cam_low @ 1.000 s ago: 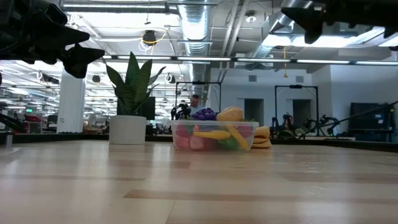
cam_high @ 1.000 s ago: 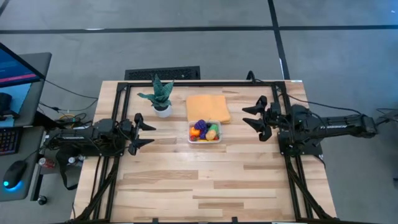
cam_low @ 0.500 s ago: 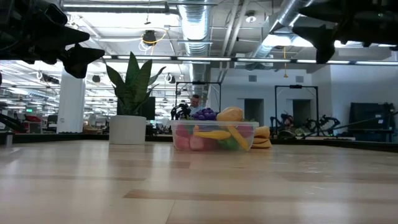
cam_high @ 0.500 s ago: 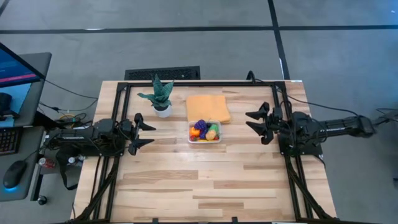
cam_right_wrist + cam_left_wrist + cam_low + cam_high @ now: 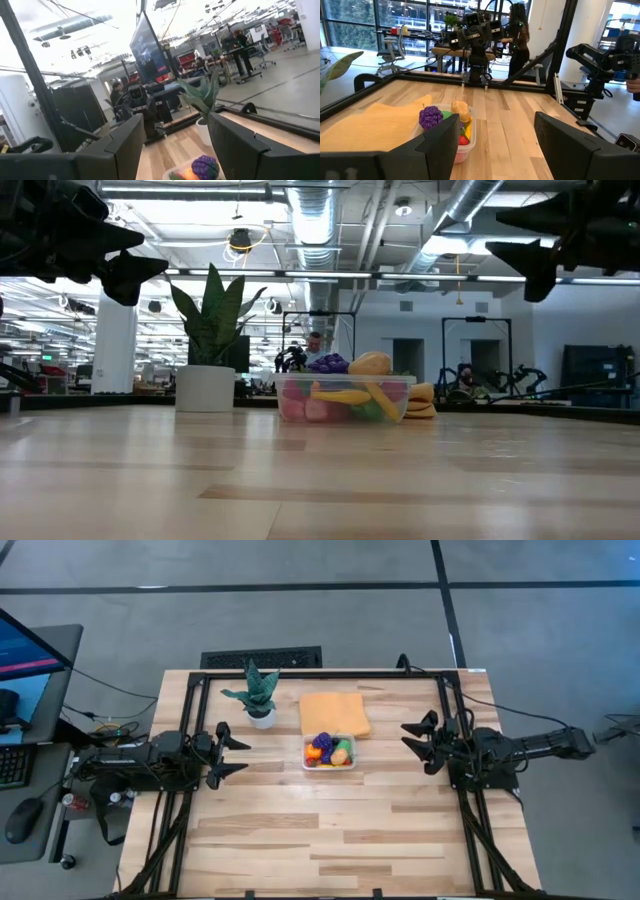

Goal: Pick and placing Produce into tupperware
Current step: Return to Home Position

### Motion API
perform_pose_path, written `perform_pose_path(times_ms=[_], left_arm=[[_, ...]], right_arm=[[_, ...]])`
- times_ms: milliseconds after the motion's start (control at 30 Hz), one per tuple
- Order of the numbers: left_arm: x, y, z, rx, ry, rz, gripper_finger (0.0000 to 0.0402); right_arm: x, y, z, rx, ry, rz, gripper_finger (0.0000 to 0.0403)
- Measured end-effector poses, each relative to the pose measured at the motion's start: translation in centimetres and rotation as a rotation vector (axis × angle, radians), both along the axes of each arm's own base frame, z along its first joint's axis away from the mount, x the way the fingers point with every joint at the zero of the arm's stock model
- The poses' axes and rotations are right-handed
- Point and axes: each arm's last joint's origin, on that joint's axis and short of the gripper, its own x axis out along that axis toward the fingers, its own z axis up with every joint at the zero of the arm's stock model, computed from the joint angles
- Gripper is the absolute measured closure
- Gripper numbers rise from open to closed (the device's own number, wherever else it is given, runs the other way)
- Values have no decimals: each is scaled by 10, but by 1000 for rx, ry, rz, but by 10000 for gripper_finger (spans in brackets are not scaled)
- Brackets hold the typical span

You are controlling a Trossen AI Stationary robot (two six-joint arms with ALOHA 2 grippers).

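Both edges, left arm (image 5: 150,761), right arm (image 5: 520,747), tupperware (image 5: 305,753) between

produce (image 5: 329,751) in tupperware (image 5: 308,763), mid-table

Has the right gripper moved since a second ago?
Yes. In the high view the right gripper has drawn back toward the table's right edge, away from the tupperware.
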Motion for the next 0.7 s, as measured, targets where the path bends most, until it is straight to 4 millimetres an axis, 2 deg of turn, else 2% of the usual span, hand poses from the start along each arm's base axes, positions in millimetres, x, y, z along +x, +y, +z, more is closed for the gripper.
perform_pose_path(times_ms=[700], left_arm=[[0,0,0,0,0,0,155]], right_arm=[[-14,-7,-9,66,42,91,188]])
